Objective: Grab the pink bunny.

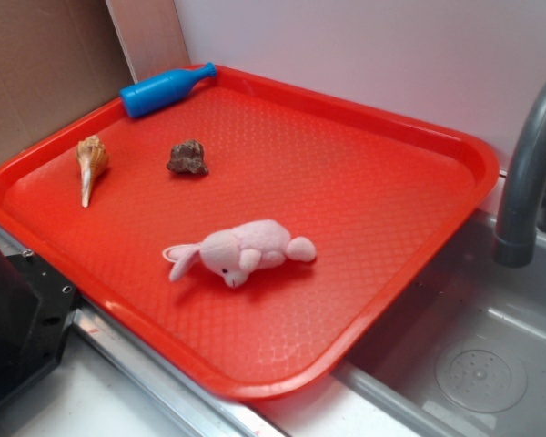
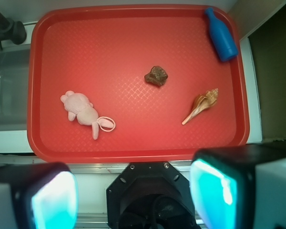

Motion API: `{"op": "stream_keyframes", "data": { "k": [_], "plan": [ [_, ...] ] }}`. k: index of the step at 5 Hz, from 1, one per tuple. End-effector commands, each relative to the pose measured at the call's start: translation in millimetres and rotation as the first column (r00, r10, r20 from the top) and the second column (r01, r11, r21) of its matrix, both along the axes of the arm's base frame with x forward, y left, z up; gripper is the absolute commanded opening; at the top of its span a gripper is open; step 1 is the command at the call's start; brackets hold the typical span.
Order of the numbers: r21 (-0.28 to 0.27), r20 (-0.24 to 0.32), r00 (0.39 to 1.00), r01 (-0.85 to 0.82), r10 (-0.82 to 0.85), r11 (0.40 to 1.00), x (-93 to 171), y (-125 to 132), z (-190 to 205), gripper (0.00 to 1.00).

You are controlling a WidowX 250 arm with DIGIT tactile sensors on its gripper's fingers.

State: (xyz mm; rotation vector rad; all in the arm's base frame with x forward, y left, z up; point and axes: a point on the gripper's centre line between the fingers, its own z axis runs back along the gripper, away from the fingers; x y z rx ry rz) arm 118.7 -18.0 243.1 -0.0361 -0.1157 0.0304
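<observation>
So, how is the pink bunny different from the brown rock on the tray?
The pink bunny is pale pink and looks like soft plush; the brown rock is dark brown and rough. The bunny is clearly larger and long in shape, lying down with its ears stretched out, while the rock is a small compact lump. Both rest free on the red tray, apart from each other, and the gripper touches neither.

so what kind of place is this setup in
Probably a toy kitchen counter: a grey faucet stands over a sink basin, and a red tray beside it holds the pink bunny.
</observation>
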Motion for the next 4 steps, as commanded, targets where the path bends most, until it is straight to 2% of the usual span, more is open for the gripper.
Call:
{"op": "stream_keyframes", "data": {
  "k": [1,2,3,4],
  "plan": [
    [0.000,0.000,1.000,0.000,0.000,1.000,0,0,0,1.00],
    [0.008,0.079,0.989,0.122,-0.122,0.992,33,-46,-31,1.00],
    [0.020,0.086,0.991,0.100,-0.101,0.995,24,-92,-54,1.00],
    [0.020,0.086,0.991,0.100,-0.101,0.995,24,-92,-54,1.00]
  ]
}}
